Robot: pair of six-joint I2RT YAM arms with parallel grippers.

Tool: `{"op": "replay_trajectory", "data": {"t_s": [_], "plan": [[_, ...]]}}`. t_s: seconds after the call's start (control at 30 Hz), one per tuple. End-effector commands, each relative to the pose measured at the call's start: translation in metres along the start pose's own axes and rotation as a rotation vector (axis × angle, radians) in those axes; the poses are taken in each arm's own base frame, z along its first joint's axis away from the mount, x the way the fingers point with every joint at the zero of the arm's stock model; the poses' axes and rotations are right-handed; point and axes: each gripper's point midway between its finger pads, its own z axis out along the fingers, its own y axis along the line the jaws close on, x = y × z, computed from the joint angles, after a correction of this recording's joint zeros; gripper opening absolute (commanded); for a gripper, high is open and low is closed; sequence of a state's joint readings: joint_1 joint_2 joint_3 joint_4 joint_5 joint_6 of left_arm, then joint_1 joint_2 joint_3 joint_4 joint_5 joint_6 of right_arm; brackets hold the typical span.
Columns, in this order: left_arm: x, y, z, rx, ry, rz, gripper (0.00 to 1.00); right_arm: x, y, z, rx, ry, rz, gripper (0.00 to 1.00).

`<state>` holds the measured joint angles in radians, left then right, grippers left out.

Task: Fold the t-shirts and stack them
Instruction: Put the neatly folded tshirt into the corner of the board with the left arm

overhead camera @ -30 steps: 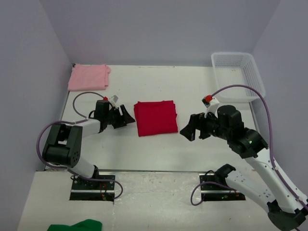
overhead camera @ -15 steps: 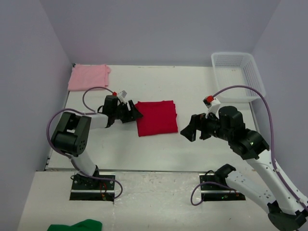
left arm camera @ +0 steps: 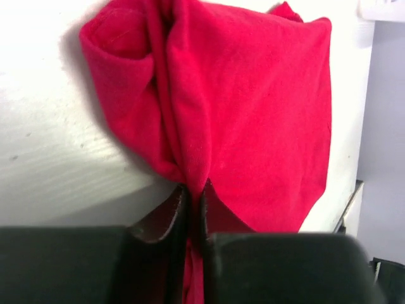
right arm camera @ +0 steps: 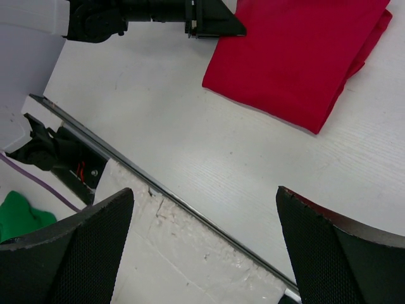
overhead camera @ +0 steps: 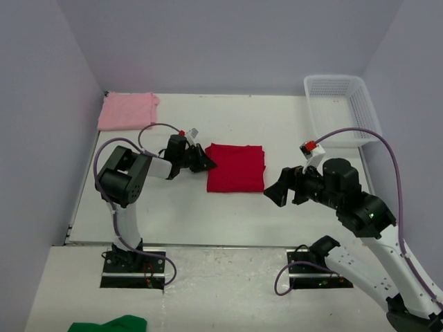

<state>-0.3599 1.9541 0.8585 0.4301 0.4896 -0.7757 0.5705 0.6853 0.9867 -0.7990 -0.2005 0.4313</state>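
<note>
While L gripper [left arm camera: 193, 190] pinches left edge of red tee [overhead camera: 237, 168] on table [overhead camera: 291, 131], R gripper [overhead camera: 277, 192] hovers just right of it, fingers spread wide; pink tee [overhead camera: 127, 111] folded, far-left corner.

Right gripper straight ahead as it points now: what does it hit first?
Probably bare table beside the red t-shirt, near its corner; the right gripper tilts down toward it. Depth is unclear; it could clip the shirt.

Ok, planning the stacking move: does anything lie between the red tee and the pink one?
Nothing visible: bare table between red tee and pink tee, apart from the left gripper pinching the red one's edge.
</note>
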Motion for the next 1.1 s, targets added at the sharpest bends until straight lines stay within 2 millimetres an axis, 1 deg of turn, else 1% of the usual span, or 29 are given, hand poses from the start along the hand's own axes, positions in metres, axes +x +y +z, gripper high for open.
{"op": "replay_trajectory", "data": {"t_s": [0.0, 0.07, 0.23, 0.33, 0.37, 0.4, 0.43, 0.47, 0.5, 0.53, 0.57, 0.6, 0.63, 0.67, 0.73, 0.77, 0.8, 0.83, 0.87, 0.9, 0.93, 0.97, 1.03, 1.07], "plan": [[0.055, 0.066, 0.007, -0.221, 0.154, -0.077, 0.00, -0.001, -0.001, -0.002, 0.012, -0.007, 0.010, 0.94], [0.055, 0.069, 0.012, -0.223, 0.168, -0.073, 0.00, 0.000, -0.003, -0.001, 0.021, -0.009, 0.011, 0.94], [0.042, 0.056, 0.016, -0.182, 0.163, -0.017, 0.00, 0.002, -0.005, -0.003, 0.028, -0.002, 0.007, 0.94], [0.031, 0.046, 0.010, -0.176, 0.147, 0.043, 0.00, 0.007, -0.009, 0.001, 0.042, 0.013, 0.011, 0.94], [0.024, 0.038, 0.003, -0.178, 0.135, 0.063, 0.00, 0.008, -0.010, 0.002, 0.044, 0.016, 0.016, 0.94], [0.015, 0.035, 0.001, -0.192, 0.113, 0.090, 0.00, 0.010, -0.010, 0.002, 0.043, 0.019, 0.019, 0.94], [0.014, 0.034, -0.006, -0.213, 0.125, 0.121, 0.00, 0.013, -0.011, 0.004, 0.039, 0.026, 0.023, 0.94], [-0.006, 0.024, -0.012, -0.232, 0.074, 0.161, 0.00, 0.015, -0.010, 0.006, 0.028, 0.031, 0.027, 0.94], [-0.013, 0.021, -0.016, -0.247, 0.061, 0.188, 0.00, 0.015, -0.009, 0.006, 0.024, 0.030, 0.031, 0.94], [-0.011, 0.024, -0.025, -0.285, 0.092, 0.216, 0.00, 0.018, -0.009, 0.008, 0.019, 0.036, 0.034, 0.94], [-0.034, 0.014, -0.031, -0.315, 0.036, 0.254, 0.00, 0.017, -0.007, 0.009, 0.010, 0.032, 0.038, 0.94], [-0.041, 0.011, -0.035, -0.329, 0.026, 0.279, 0.00, 0.018, -0.007, 0.010, 0.004, 0.034, 0.039, 0.94], [-0.044, 0.010, -0.043, -0.351, 0.035, 0.315, 0.00, 0.020, -0.008, 0.011, 0.009, 0.040, 0.042, 0.94], [-0.062, 0.005, -0.047, -0.385, -0.005, 0.342, 0.00, 0.021, -0.009, 0.012, 0.013, 0.045, 0.045, 0.94], [-0.074, 0.000, -0.053, -0.400, -0.018, 0.395, 0.00, 0.025, -0.012, 0.015, 0.021, 0.063, 0.045, 0.94], [-0.087, -0.007, -0.055, -0.404, -0.047, 0.412, 0.00, 0.028, -0.014, 0.017, 0.028, 0.076, 0.048, 0.93], [-0.095, -0.006, -0.058, -0.425, -0.063, 0.427, 0.00, 0.031, -0.015, 0.019, 0.031, 0.088, 0.049, 0.93], [-0.099, -0.005, -0.060, -0.434, -0.056, 0.452, 0.00, 0.032, -0.017, 0.020, 0.038, 0.095, 0.048, 0.93], [-0.110, -0.012, -0.062, -0.431, -0.080, 0.467, 0.00, 0.034, -0.020, 0.022, 0.055, 0.105, 0.052, 0.93], [-0.117, -0.015, -0.063, -0.431, -0.090, 0.484, 0.00, 0.035, -0.021, 0.023, 0.057, 0.110, 0.053, 0.93], [-0.123, -0.016, -0.066, -0.432, -0.096, 0.513, 0.00, 0.035, -0.020, 0.023, 0.055, 0.113, 0.050, 0.93], [-0.135, -0.023, -0.068, -0.436, -0.124, 0.528, 0.00, 0.036, -0.019, 0.025, 0.048, 0.123, 0.051, 0.93], [-0.147, -0.023, -0.072, -0.459, -0.134, 0.560, 0.00, 0.036, -0.017, 0.027, 0.036, 0.130, 0.049, 0.93], [-0.160, -0.032, -0.076, -0.457, -0.164, 0.577, 0.00, 0.037, -0.017, 0.028, 0.033, 0.138, 0.051, 0.93]]}}
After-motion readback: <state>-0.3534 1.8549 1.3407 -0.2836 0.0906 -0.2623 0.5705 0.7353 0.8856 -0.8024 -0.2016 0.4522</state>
